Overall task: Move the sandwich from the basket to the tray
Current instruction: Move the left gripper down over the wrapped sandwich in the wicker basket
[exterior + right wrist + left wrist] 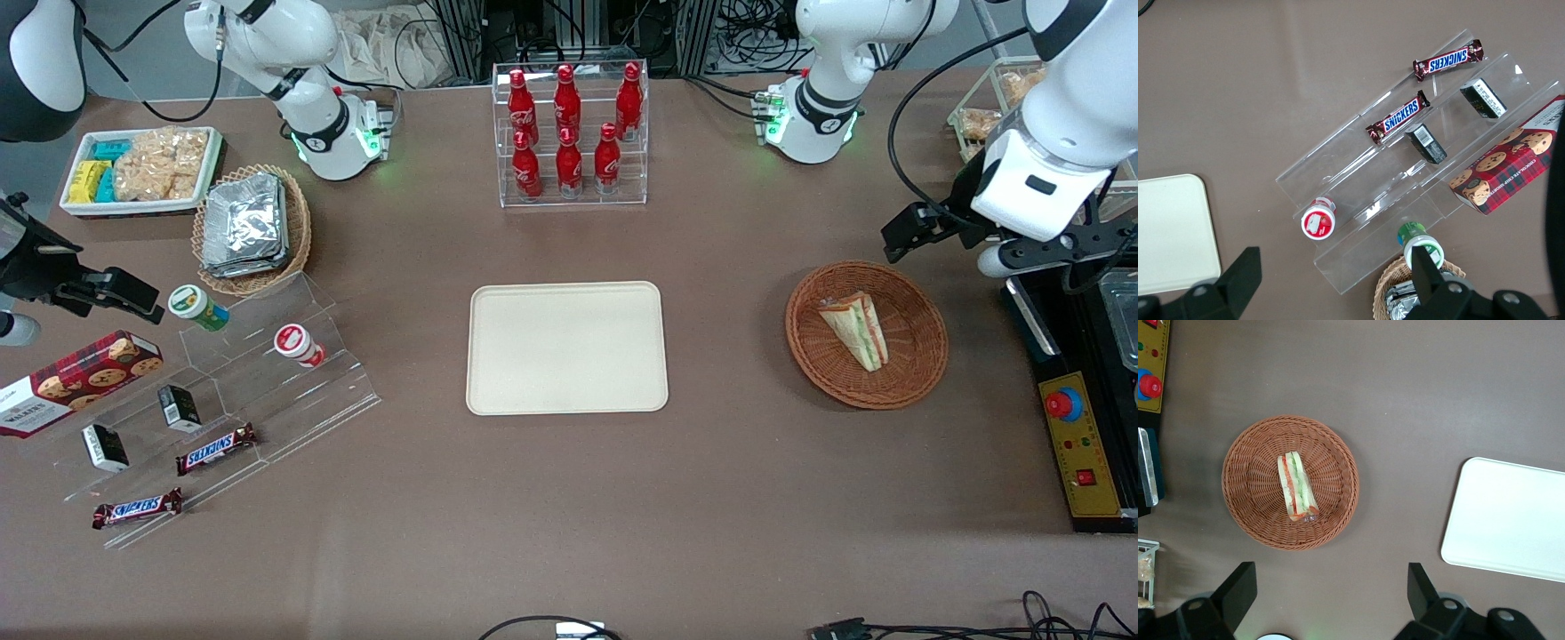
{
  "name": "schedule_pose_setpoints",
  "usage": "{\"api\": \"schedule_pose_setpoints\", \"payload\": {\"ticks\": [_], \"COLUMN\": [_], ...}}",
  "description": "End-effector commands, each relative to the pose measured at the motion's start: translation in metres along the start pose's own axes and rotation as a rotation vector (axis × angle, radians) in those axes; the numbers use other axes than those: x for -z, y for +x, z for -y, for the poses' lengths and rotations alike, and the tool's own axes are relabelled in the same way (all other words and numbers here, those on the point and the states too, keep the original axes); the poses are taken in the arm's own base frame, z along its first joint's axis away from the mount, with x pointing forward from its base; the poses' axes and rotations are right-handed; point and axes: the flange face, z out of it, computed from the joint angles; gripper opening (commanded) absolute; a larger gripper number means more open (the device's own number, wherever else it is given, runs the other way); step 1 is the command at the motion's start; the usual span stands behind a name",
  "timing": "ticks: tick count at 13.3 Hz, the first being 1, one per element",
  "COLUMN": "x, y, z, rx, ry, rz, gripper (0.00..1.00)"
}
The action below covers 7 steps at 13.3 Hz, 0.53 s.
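Note:
The sandwich (855, 331) is a triangular wedge of white bread with green, orange and red layers. It lies in the reddish-brown wicker basket (920, 356) toward the working arm's end of the table. The cream tray (498, 382) sits bare at mid-table, well apart from the basket. My left gripper (1329, 593) is open and empty, held high above the table beside the basket. In the left wrist view the sandwich (1297, 487) and basket (1248, 480) lie ahead of the fingertips, not between them, and a corner of the tray (1511, 520) shows.
A clear rack of red bottles (569, 133) stands farther from the camera than the tray. A yellow box with a red stop button (1080, 444) lies beside the basket. A clear stepped stand with snacks (222, 400), a tan basket of foil packets (249, 227) and a white bin (142, 169) lie toward the parked arm's end.

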Motion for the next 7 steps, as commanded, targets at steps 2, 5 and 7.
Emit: {"api": "schedule_pose_setpoints", "payload": {"ticks": [2, 5, 7], "x": [0.003, 0.002, -0.008], "y": [-0.003, -0.002, -0.001], "z": [-0.005, -0.003, 0.001], "rx": [0.024, 0.027, 0.045], "ry": [0.021, 0.023, 0.032], "rz": [0.002, 0.003, 0.022], "gripper": [1.00, 1.00, 1.00]}}
